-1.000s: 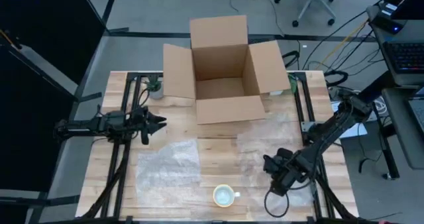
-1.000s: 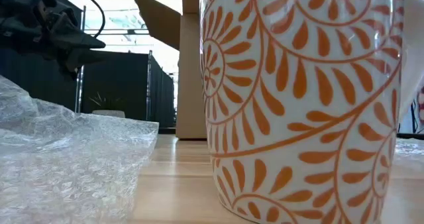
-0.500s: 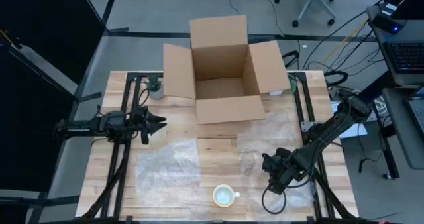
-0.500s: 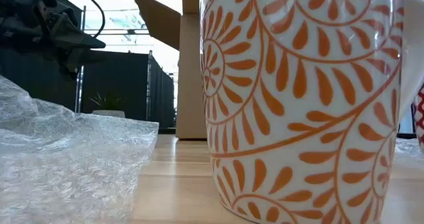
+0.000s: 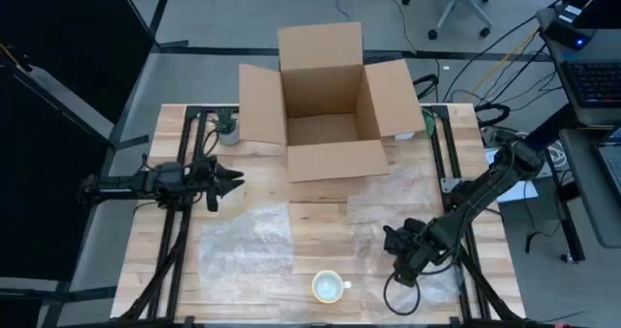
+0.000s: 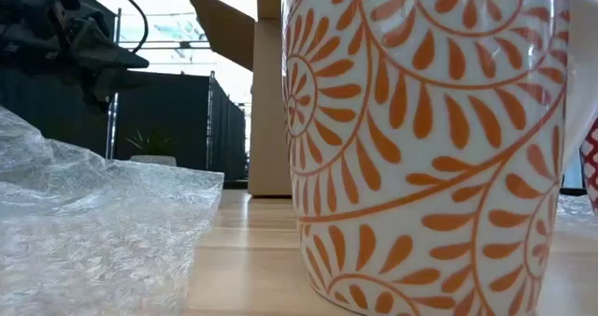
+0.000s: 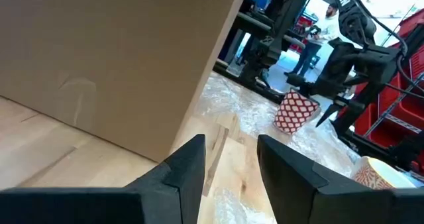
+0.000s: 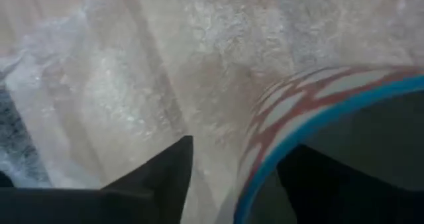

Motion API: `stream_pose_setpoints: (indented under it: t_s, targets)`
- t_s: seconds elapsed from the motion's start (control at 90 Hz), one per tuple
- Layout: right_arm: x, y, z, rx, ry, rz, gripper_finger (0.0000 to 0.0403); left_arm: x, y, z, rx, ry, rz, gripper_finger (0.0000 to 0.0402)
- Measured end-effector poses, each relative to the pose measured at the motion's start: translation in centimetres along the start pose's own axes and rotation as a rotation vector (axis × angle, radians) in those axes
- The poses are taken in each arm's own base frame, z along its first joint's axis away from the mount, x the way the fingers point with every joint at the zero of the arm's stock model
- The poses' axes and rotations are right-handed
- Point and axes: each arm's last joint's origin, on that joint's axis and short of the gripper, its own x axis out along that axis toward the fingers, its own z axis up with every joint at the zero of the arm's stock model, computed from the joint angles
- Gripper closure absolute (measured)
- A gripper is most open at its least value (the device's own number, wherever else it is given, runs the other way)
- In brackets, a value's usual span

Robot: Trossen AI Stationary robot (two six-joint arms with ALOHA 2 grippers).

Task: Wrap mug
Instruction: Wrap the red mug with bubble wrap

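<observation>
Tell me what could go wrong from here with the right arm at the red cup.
1. The right gripper has its jaws open astride the rim of the red-and-white patterned cup. Closing off-centre could tip the cup on the soft clear bubble wrap sheet.
2. The white mug with orange swirls stands near the table's front edge, so a swinging arm might knock it off.

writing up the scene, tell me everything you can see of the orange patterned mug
The mug is white, glossy like ceramic, covered in orange spirals of teardrop leaves. It stands upright and unwrapped on the wooden table near the front edge, its white inside apparently empty, handle toward the right. A bubble wrap sheet lies close by; neither tool touches it.
</observation>
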Motion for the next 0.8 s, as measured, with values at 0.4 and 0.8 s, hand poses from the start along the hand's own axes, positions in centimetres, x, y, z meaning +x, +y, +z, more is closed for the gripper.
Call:
stream_pose_setpoints:
  t_s: [0.4, 0.8]
  targets:
    - [-2.8, 0.7, 0.6, -0.050, 0.013, -0.062, 0.0183, 0.0, 0.0, 0.0, 0.000, 0.000, 0.000, 0.0275]
    - [-5.5, 1.3, 1.1, -0.070, 0.024, -0.083, 0.0183, 0.0, 0.0, 0.0, -0.001, 0.000, 0.000, 0.0275]
